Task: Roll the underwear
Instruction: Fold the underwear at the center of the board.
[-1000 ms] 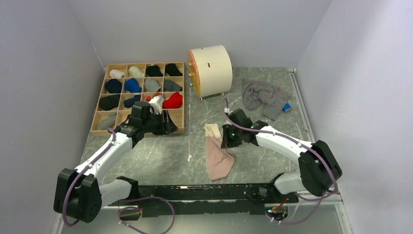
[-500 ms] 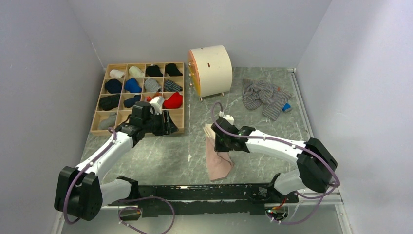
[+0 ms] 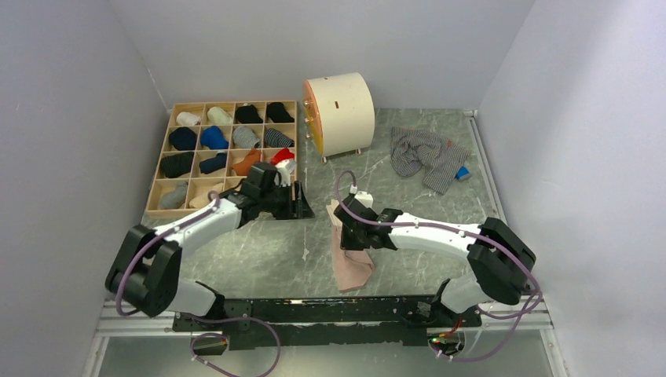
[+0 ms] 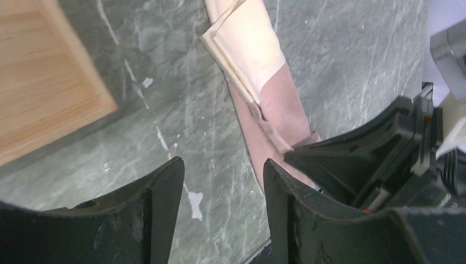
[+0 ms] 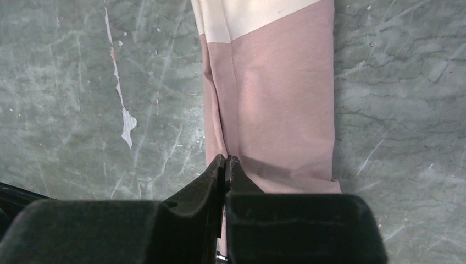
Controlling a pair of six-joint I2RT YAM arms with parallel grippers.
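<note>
I have the pink-beige underwear lying mid-table, folded into a long narrow strip running near to far. It is flat, with no roll started. My right gripper is clenched tight at the strip's left fold, though I can't tell whether cloth is caught between the tips. My left gripper hangs released just left of the strip's far end. The grey striped underwear sits crumpled at the far right, unfolded. By my reckoning, both rolls remain to do.
</note>
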